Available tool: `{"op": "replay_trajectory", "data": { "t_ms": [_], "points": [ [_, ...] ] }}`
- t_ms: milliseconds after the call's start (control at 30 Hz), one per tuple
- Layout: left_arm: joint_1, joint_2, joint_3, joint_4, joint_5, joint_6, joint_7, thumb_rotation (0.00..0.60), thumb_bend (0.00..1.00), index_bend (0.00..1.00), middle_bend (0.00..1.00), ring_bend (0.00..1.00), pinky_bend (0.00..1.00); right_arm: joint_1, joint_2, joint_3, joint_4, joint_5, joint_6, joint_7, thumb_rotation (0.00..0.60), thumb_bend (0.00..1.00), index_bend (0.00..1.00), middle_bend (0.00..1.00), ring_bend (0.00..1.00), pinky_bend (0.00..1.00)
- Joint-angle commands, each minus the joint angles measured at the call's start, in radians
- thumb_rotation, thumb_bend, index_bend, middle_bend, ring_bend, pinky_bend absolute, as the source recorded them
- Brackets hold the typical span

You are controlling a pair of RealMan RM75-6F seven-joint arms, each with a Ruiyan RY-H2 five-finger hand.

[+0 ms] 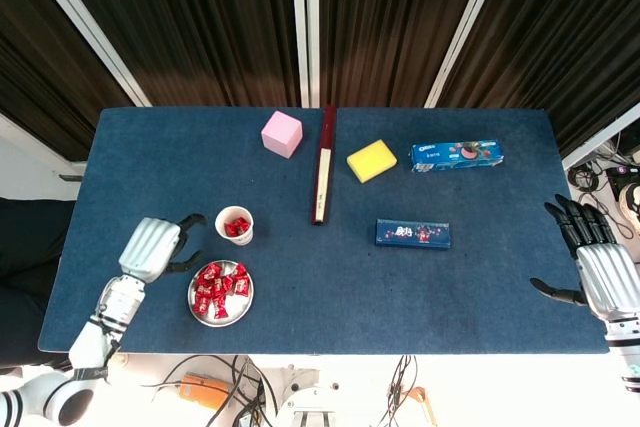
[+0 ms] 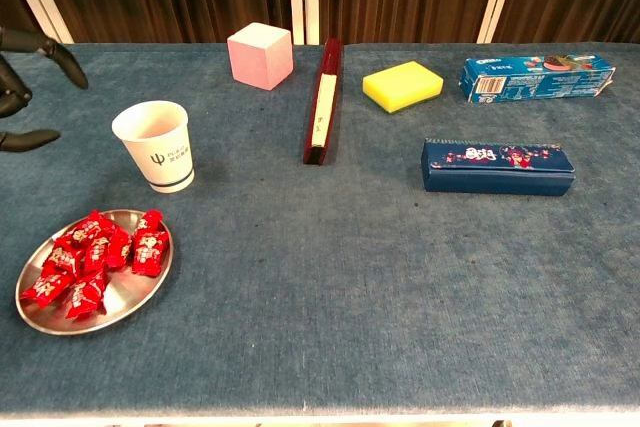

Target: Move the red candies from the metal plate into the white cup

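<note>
a: where were the candies (image 1: 220,290)?
b: mostly heaped on the plate (image 1: 241,310), just beside the cup (image 1: 235,224); a few red ones inside it.
a: left hand (image 1: 150,247)?
b: fingers (image 1: 188,219) apart, empty, beside the cup. right hand (image 1: 598,272) spread, idle, far off.

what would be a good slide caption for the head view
Left hand open beside the white cup, which holds red candies; more candies wait on the metal plate.

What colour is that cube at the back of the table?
The cube is pale pink, plain with no pattern. It shows best in the chest view.
</note>
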Motion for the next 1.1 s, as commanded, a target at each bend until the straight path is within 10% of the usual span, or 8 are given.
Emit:
{"op": "replay_trajectory", "data": {
  "t_ms": [33, 1100],
  "points": [
    [0.03, 0.005, 0.048, -0.004, 0.037, 0.007, 0.002, 0.6, 0.22, 0.37, 0.9, 0.83, 0.69, 0.001, -0.001, -0.002, -0.001, -0.004, 0.0, -0.003, 0.6, 0.21, 0.0, 0.03, 0.0, 0.06],
    [-0.03, -0.22, 0.049, 0.109, 0.027, -0.175, 0.16, 0.6, 0.23, 0.39, 0.9, 0.83, 0.69, -0.005, 0.004, -0.008, -0.018, -0.003, 0.004, -0.024, 0.6, 0.21, 0.0, 0.03, 0.0, 0.06]
  ]
}}
